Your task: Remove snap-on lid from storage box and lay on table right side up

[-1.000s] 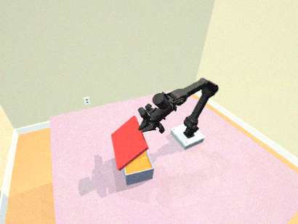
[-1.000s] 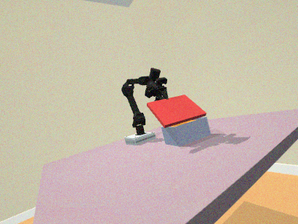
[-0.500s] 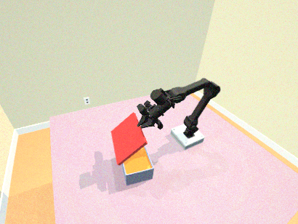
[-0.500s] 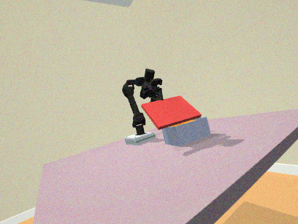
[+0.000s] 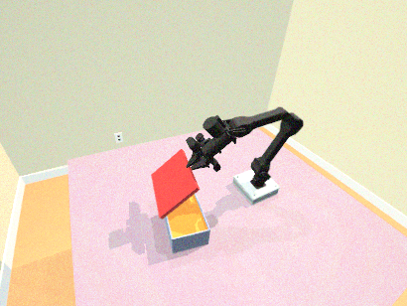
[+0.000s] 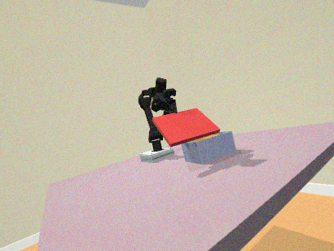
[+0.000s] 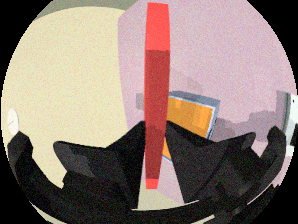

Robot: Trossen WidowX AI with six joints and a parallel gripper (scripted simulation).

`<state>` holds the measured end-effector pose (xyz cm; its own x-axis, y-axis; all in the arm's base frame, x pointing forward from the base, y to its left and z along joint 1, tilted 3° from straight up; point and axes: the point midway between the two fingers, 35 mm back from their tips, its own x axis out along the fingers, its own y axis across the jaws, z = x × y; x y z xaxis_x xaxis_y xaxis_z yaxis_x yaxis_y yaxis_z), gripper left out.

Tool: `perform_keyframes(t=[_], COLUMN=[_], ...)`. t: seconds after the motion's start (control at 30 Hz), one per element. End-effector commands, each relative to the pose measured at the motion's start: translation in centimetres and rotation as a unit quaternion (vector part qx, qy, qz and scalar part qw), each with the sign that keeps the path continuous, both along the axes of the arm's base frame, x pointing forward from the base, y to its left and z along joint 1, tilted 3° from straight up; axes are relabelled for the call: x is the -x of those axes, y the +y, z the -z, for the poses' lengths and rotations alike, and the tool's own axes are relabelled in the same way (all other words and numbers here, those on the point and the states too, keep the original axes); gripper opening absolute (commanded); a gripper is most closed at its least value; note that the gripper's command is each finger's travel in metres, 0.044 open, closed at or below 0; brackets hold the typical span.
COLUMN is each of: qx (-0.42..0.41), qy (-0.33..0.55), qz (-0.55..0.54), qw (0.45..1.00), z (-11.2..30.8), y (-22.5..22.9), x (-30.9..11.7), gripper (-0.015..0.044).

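The red lid (image 5: 175, 184) (image 6: 185, 127) (image 7: 157, 85) is tilted steeply above the blue-grey storage box (image 5: 191, 242) (image 6: 209, 148) (image 7: 197, 97), off its rim. The box stands upright on the table, and its orange inside shows below and beside the lid. My gripper (image 5: 189, 167) (image 7: 154, 125) is shut on one edge of the lid, with a finger on each face. In the exterior view the fingertips are hidden behind the lid. Whether the lid's low side touches the box is not clear.
The pink table top (image 5: 278, 258) (image 6: 122, 204) carries the box and the arm's white base plate (image 5: 248, 191) (image 6: 147, 156), which stands to the right of the box in the top view. The table's dark edge (image 6: 285, 193) shows in the exterior view. Walls stand behind the table.
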<state>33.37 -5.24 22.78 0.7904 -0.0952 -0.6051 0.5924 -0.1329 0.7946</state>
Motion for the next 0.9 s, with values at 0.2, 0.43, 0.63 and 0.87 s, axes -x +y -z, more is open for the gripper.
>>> perform_keyframes(t=[0.2, 0.43, 0.63, 0.87], qx=[0.004, 0.005, 0.006, 0.006], qy=[-0.006, -0.005, -0.005, -0.005], qz=[-0.003, -0.003, -0.003, -0.003], qw=[1.000, 1.000, 1.000, 1.000], z=[-0.2, -0.1, -0.1, 0.0], y=[-2.0, -3.3, -4.5, -5.8], x=[0.6, 0.9, 1.2, 1.6], gripper=[0.0000, 0.0000, 0.0000, 0.0000])
